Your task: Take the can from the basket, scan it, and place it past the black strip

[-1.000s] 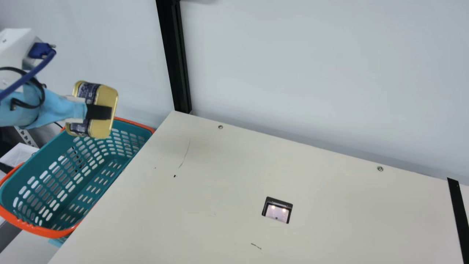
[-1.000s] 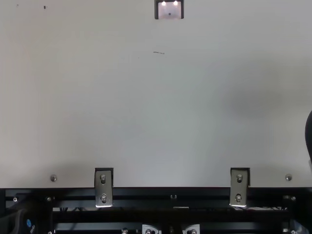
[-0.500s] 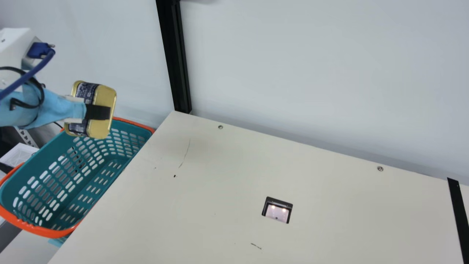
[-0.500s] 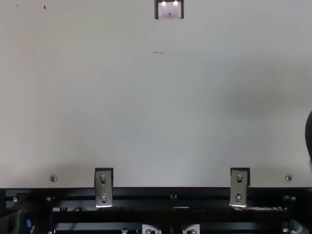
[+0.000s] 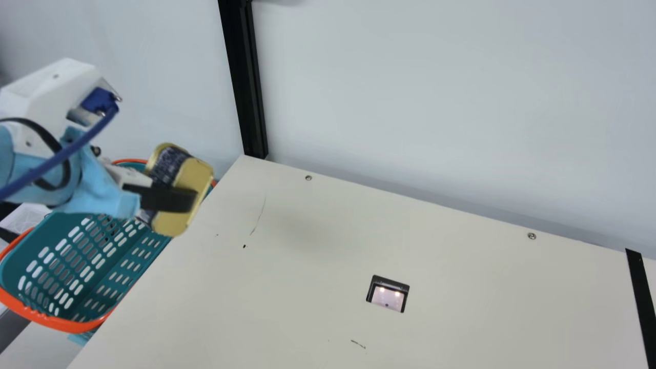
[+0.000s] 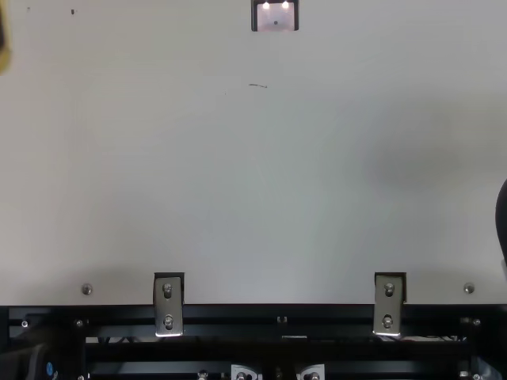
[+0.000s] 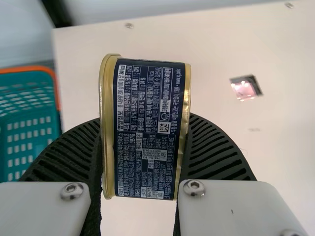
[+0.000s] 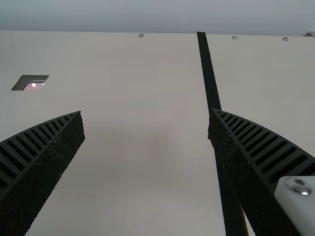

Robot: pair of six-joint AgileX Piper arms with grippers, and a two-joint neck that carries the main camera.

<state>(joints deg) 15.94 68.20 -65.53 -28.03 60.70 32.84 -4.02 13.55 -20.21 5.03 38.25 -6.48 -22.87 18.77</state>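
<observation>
The left gripper (image 5: 171,198) pinches the gold-edged can (image 5: 193,179) between its ribbed fingers, holding it tilted and raised near the table's (image 5: 287,307) basket-side edge, by the basket (image 5: 57,322). Its dark blue label (image 7: 147,110) carries dense pale print (plus a little square code). The right gripper (image 8: 146,113) is spread, nothing between its fingers, near the black strip (image 8: 209,73).

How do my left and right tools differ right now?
The left tool is shut on the can; the right tool is open, with nothing between its fingers.
The left tool hangs near the basket; the right tool is over the table, near the black strip.
Both have black ribbed fingers.
</observation>
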